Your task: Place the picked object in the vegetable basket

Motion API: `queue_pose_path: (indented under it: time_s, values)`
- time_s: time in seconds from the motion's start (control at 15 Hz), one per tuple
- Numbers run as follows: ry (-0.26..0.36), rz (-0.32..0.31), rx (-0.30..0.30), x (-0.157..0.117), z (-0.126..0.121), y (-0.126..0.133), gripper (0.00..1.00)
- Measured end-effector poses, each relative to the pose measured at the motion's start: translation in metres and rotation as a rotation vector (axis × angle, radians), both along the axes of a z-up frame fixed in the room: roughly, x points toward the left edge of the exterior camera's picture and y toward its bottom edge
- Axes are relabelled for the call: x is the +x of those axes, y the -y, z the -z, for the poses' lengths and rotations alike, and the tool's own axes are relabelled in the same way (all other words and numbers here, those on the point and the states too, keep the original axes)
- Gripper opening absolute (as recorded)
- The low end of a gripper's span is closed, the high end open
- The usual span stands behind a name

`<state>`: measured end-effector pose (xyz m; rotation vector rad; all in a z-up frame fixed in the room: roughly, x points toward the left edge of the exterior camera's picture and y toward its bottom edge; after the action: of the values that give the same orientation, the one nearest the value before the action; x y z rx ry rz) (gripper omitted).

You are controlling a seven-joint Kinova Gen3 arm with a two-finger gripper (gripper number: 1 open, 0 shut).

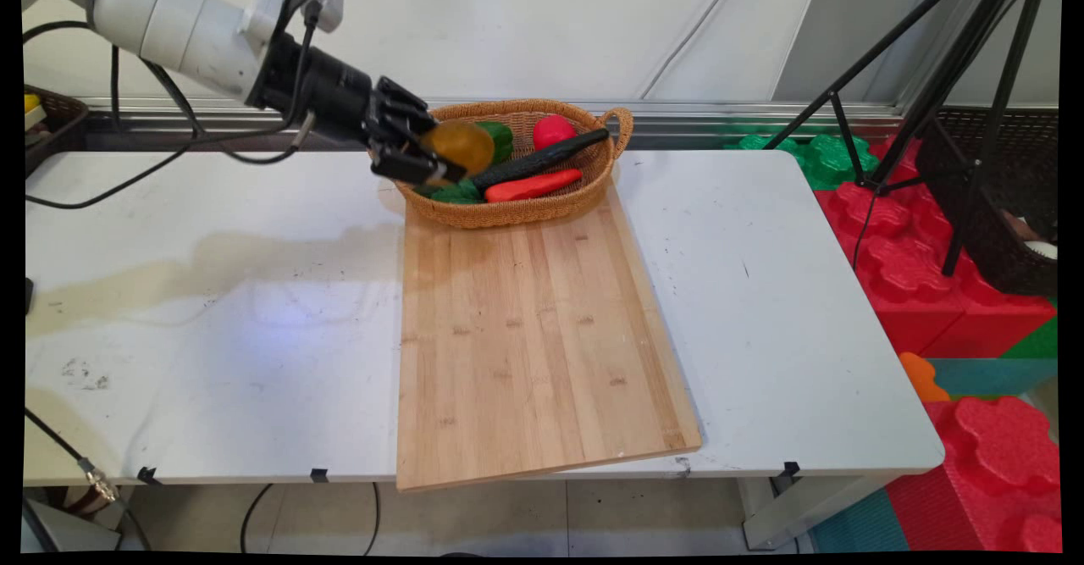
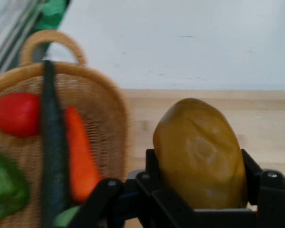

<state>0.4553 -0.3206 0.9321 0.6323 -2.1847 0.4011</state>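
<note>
My black gripper [image 1: 445, 158] is shut on a yellow-brown potato [image 1: 460, 146], held in the air over the near left rim of the wicker basket [image 1: 517, 211]. In the hand view the potato [image 2: 200, 153] fills the space between the two fingers [image 2: 154, 166]. Inside the basket lie a red tomato [image 1: 553, 131], a long dark cucumber [image 1: 542, 158], an orange-red carrot [image 1: 533, 185] and green vegetables [image 1: 496, 137]. The hand view shows the basket [image 2: 102, 109] to the left, with the tomato [image 2: 16, 114], cucumber [image 2: 52, 152] and carrot [image 2: 80, 159].
A bamboo cutting board [image 1: 529, 336] lies on the white table [image 1: 212, 311], with the basket on its far end. A black tripod [image 1: 940, 74] and red and green foam blocks [image 1: 915, 277] stand to the right. Black cables [image 1: 169, 133] hang from the arm.
</note>
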Motion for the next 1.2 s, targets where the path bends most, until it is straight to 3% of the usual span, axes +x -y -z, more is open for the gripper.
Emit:
queue_pose_path:
  time_s: [0.47,0.93,1.2]
  values:
    - [0.06,-0.164,-0.02,0.03,0.016,0.043,0.0]
    - [0.171,-0.28,0.002,0.045,0.056,0.095,0.0]
    - [0.223,-0.316,0.021,0.052,0.074,0.111,0.0]
